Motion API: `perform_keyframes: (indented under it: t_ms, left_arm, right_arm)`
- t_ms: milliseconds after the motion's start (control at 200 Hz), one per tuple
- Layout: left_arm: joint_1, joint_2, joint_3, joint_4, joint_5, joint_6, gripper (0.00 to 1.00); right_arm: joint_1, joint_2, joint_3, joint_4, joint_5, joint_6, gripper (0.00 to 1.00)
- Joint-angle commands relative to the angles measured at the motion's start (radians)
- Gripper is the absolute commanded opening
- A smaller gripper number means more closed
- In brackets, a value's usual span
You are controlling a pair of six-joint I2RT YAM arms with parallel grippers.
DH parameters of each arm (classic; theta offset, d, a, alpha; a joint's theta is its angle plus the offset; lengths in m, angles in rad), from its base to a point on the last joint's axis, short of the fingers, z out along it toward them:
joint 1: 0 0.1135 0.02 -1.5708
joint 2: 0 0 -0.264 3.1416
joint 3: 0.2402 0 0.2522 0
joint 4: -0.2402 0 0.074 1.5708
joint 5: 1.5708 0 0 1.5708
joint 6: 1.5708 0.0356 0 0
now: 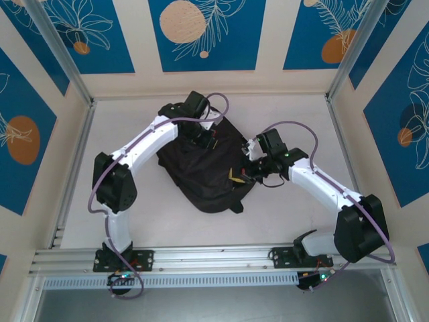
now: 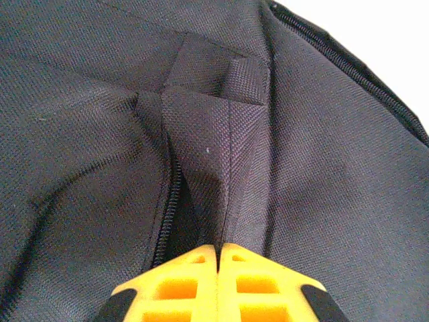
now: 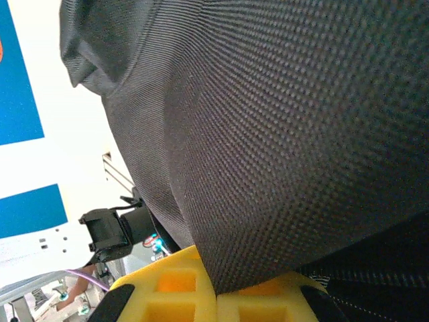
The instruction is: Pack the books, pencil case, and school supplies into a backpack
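The black backpack [image 1: 201,168] lies flat in the middle of the white table [image 1: 127,121]. My left gripper [image 1: 201,139] is at its far top edge. In the left wrist view the yellow fingers [image 2: 194,282] are pressed together, and the left gripper [image 2: 220,251] is shut on a raised fold of backpack fabric [image 2: 214,154] beside a zip [image 2: 171,208]. My right gripper [image 1: 242,173] is at the bag's right edge. It [image 3: 224,292] is shut on a lifted flap of the backpack [image 3: 281,134]. The books, pencil case and school supplies are hidden.
An aluminium rail [image 1: 214,256] runs along the near edge, with both arm bases bolted to it. Upright frame posts [image 1: 64,57] and patterned walls close in the table on three sides. Bare table lies left and right of the bag.
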Motion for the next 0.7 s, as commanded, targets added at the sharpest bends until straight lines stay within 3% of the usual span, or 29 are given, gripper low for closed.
perform_keyframes:
  t_ms: [0,75,195,340,425,525,695]
  left_arm:
    - [-0.011,-0.099,0.007,0.032,0.028,0.001,0.0]
    - [-0.01,-0.147,-0.018,0.052,0.024,-0.002,0.0]
    - [-0.008,-0.202,-0.056,0.073,0.038,-0.002,0.0]
    - [-0.008,-0.223,-0.083,0.078,0.042,-0.003,0.0]
    - [-0.009,-0.232,-0.092,0.082,0.045,0.0,0.0]
    - [-0.008,-0.241,-0.094,0.085,0.051,0.0,0.0]
    - [-0.008,-0.249,-0.093,0.088,0.045,0.006,0.0]
  right_arm:
    - [-0.014,-0.029,0.027,-0.049,0.016,-0.071,0.08]
    - [-0.015,-0.018,0.033,-0.083,0.058,-0.104,0.18]
    - [-0.015,0.021,0.075,-0.161,0.128,-0.152,0.43]
    - [0.006,0.071,0.147,-0.288,0.304,-0.248,0.51]
    - [0.026,0.057,0.147,-0.292,0.356,-0.294,0.5]
    - [0.054,0.025,0.135,-0.273,0.42,-0.37,0.37]
    - [0.131,-0.075,0.086,-0.213,0.478,-0.703,0.28]
